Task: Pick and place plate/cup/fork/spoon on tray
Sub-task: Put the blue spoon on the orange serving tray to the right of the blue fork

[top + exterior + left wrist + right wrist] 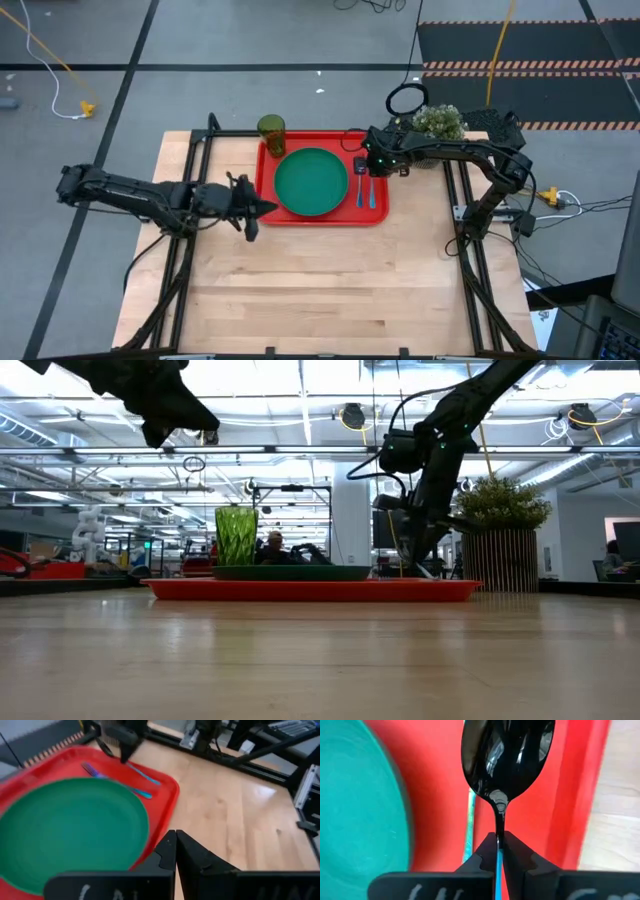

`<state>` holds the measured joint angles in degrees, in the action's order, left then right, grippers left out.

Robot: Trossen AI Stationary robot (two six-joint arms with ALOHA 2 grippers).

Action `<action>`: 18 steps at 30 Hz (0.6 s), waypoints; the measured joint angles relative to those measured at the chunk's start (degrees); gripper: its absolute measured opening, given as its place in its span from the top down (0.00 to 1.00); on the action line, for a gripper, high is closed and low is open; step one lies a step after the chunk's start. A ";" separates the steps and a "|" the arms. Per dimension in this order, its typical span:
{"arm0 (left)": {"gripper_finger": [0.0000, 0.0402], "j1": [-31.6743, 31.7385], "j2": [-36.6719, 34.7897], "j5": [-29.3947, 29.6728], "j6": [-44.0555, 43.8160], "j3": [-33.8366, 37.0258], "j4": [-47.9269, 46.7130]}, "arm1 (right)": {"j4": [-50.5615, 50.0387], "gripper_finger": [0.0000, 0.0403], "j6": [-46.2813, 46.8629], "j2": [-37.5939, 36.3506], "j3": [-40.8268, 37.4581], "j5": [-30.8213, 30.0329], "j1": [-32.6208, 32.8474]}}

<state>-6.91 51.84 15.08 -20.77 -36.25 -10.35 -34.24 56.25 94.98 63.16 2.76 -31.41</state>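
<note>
**Operator:** Tray (322,215) first: the red tray sits at the far middle of the table (320,300), and I place everything else from it. I can read no brand, label or writing on anything.

**Observer:** What lies on it?

**Operator:** The plate (311,182) fills the tray's middle, flat and dark green. The cup (271,133) stands upright at the tray's far left corner, just beside the plate. The fork (361,187) lies on the tray's right strip, next to the plate, light-blue handle toward me. From the low view the tray's rim hides the fork entirely.

**Observer:** And the spoon?

**Operator:** The spoon (506,755) is pinched by its handle in my right gripper (376,163), over the tray's right strip just beside the fork. Its dark bowl shows glossy in the right wrist view; most of the blue handle is hidden between the fingers. I cannot tell whether the bowl touches the tray.

**Observer:** Left arm?

**Operator:** The left gripper (262,208) hangs at the tray's near left edge, fingers pressed together on nothing.

**Observer:** Anything else?

**Operator:** A potted plant (438,122) stands beyond the tray's far right corner, partly hidden behind the right arm.
</note>
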 joint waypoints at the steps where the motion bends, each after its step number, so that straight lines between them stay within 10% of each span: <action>1: 0.99 0.48 -0.48 0.00 0.91 -0.04 -0.13 | -0.27 1.00 0.04 0.14 -0.01 -0.23 -0.01; 18: 0.90 4.34 -3.33 -0.22 5.59 0.00 -2.99 | -0.65 1.00 1.81 2.24 -1.36 -3.28 -0.03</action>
<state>-2.57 48.51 14.86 -15.18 -36.25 -13.34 -34.89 58.06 97.22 61.80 -0.51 -31.44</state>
